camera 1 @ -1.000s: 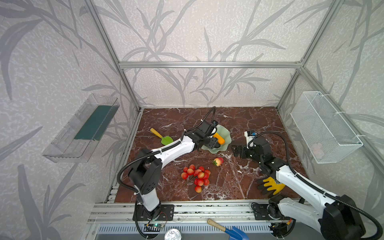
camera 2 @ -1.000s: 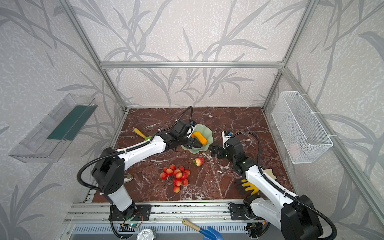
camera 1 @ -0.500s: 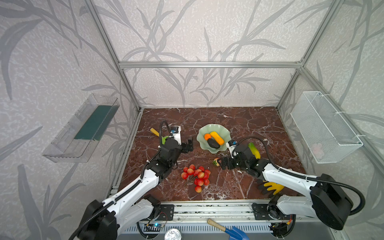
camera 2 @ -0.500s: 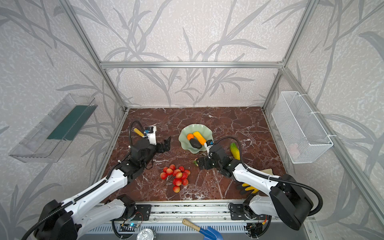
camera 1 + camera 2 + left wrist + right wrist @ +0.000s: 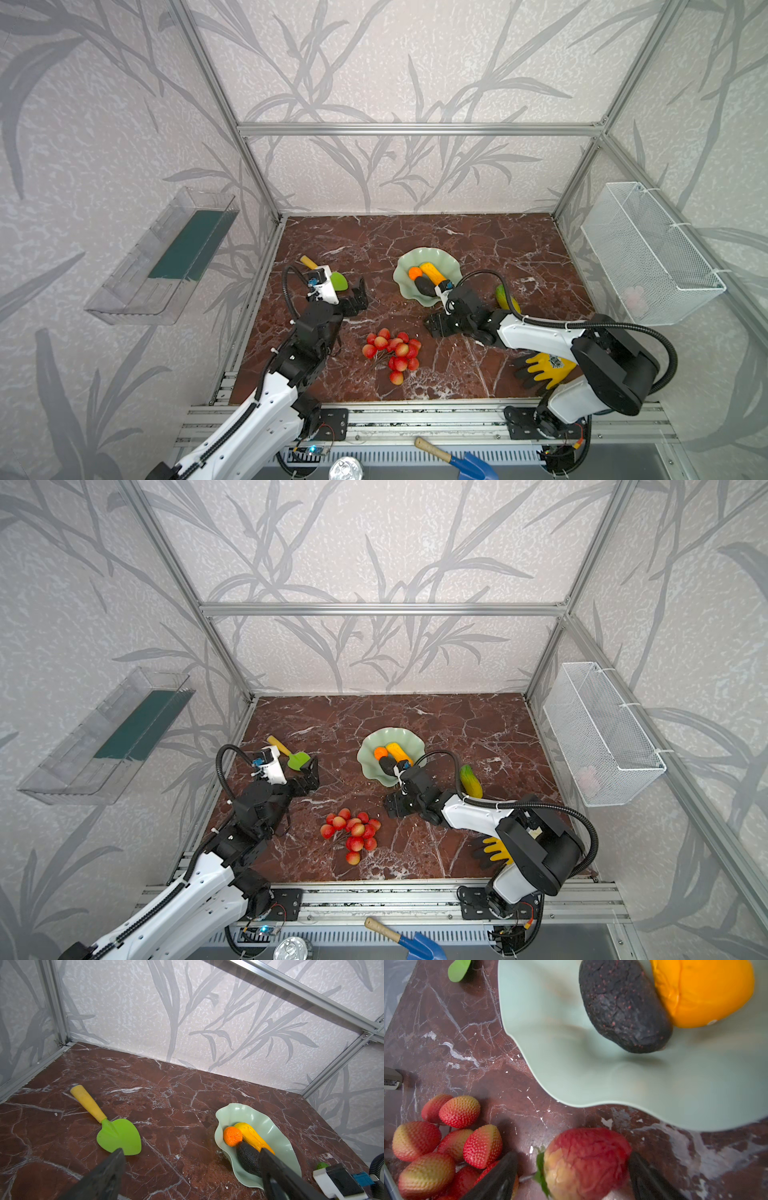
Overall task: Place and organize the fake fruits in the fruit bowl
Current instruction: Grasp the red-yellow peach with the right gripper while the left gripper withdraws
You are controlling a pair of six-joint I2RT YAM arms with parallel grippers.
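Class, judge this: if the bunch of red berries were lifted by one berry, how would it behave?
The bunch of red berries would probably dangle loosely: thin dark stems join separate berries. Pushed, it likely drags rather than rolls, lying sprawled.

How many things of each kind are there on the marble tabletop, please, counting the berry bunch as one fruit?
Fruits: 6 (orange ball, avocado, yellow-orange fruit, strawberry, berry bunch, green-yellow fruit)
Fruit bowl: 1
Green shovel: 1
Glove: 1
Small grey object: 1
Cream object: 1
Total: 11
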